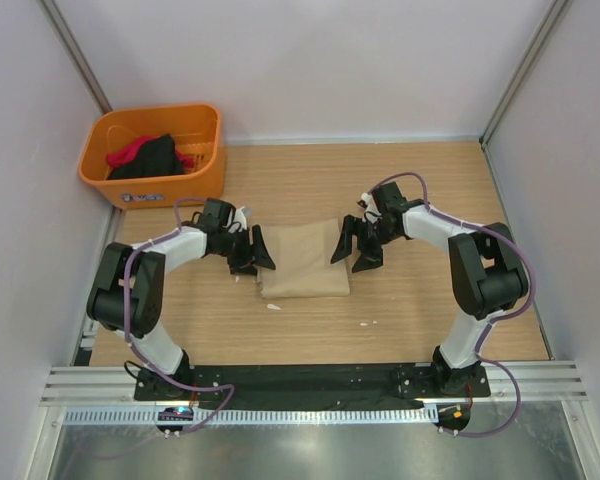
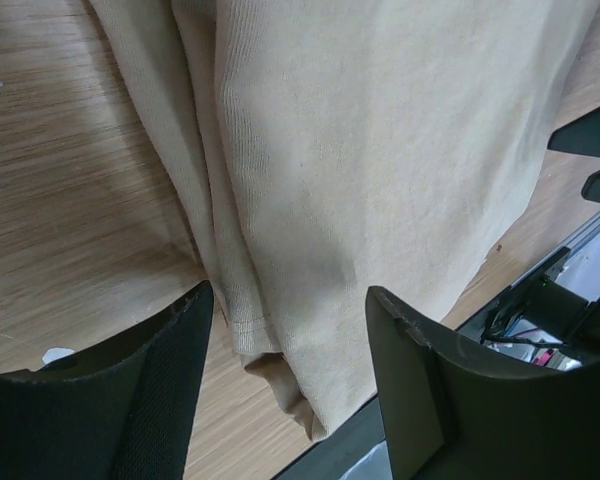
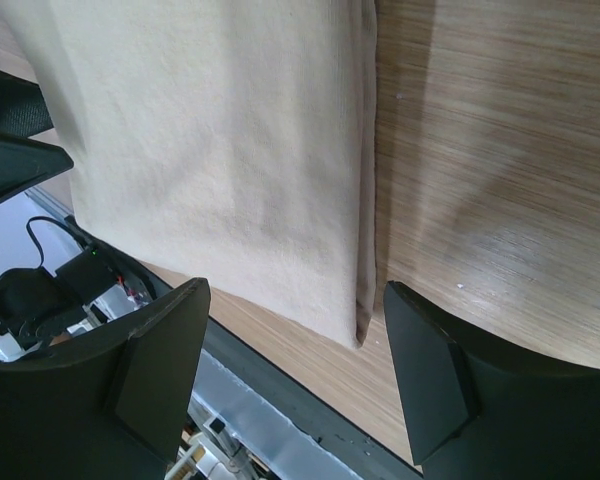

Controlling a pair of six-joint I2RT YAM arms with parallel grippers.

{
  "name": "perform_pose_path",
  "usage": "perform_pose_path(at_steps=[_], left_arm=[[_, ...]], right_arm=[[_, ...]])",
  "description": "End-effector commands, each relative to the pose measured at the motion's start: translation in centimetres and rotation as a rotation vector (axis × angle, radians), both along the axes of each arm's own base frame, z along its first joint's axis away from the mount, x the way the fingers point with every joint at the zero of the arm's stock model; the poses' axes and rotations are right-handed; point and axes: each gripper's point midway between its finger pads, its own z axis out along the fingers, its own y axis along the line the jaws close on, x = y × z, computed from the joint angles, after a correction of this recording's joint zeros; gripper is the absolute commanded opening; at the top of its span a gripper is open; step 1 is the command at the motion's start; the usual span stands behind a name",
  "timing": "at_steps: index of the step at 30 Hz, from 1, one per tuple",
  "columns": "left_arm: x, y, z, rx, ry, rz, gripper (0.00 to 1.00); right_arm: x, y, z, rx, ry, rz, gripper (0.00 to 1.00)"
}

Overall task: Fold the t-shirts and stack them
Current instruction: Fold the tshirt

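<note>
Top external view: pale wooden bench (image 1: pixel 430 190) between white walls, with two black-and-white arms bolted side by side at its near edge. Left arm (image 1: pixel 130 290) and right arm (image 1: pixel 485 270) both bent inward toward the middle of the bench.

Between them, flat at bench centre, a tan t-shirt (image 1: pixel 304 262) folded into a neat rectangle. In the far left corner, well apart from the shirt, an orange basket (image 1: pixel 200 178) holding a black garment (image 1: pixel 152 158) and a red garment (image 1: pixel 130 150), bunched together and unfolded.

Left end effector (image 1: pixel 252 252) poised at the shirt's left edge, fingers spread wide, gripping nothing. Right end effector (image 1: pixel 356 245) poised at the shirt's right edge, likewise wide open and empty.

Left wrist view: dark fingers (image 2: pixel 120 400) framing the layered side of the fold, with stacked fabric edges and a stitched hem between them, one finger over bare wood and the other over cloth. Contact with the cloth impossible to tell from this angle.

Right wrist view: dark fingers (image 3: pixel 450 380) straddling the shirt's straight folded edge, one over cloth, the other over bare wood, with the opposite end effector's fingertips just visible past the far side of the shirt.

Smallest of all: a few white specks (image 1: pixel 273 306) on the wood just beside the shirt's near edge.
</note>
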Motion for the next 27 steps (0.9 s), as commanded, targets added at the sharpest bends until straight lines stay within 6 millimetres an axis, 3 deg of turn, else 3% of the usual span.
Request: perform_pose_path(at_steps=[1,5,14,18,19,20,23,27], left_arm=[[0.7,0.0,1.8,-0.005,-0.065,0.002,0.63],[0.1,-0.8,1.3,-0.048,0.008,-0.007,0.58],[-1.2,-0.3,0.5,-0.020,0.070,-0.002,0.49],[-1.4,-0.8,1.8,-0.061,0.072,-0.005,0.24],[-1.4,-0.8,2.1,-0.064,0.071,-0.003,0.07],[-1.5,-0.9,2.5,-0.069,0.080,-0.002,0.00],[-1.8,-1.3,3.7,-0.104,0.107,0.015,0.00],[-2.9,-1.6,4.3,-0.141,0.155,0.034,0.00]], right_arm=[[1.1,0.8,1.2,0.036,-0.035,0.003,0.76],[1.1,0.9,1.3,0.040,-0.036,0.000,0.76],[1.2,1.6,2.3,0.042,-0.055,-0.005,0.76],[1.1,1.8,2.2,0.039,-0.049,-0.013,0.76],[1.1,1.8,2.1,0.039,-0.049,-0.014,0.76],[1.0,2.0,2.2,0.039,-0.054,-0.010,0.76],[0.8,2.4,2.7,0.042,-0.056,-0.010,0.76],[-0.2,4.6,4.8,0.052,-0.106,0.052,0.76]])
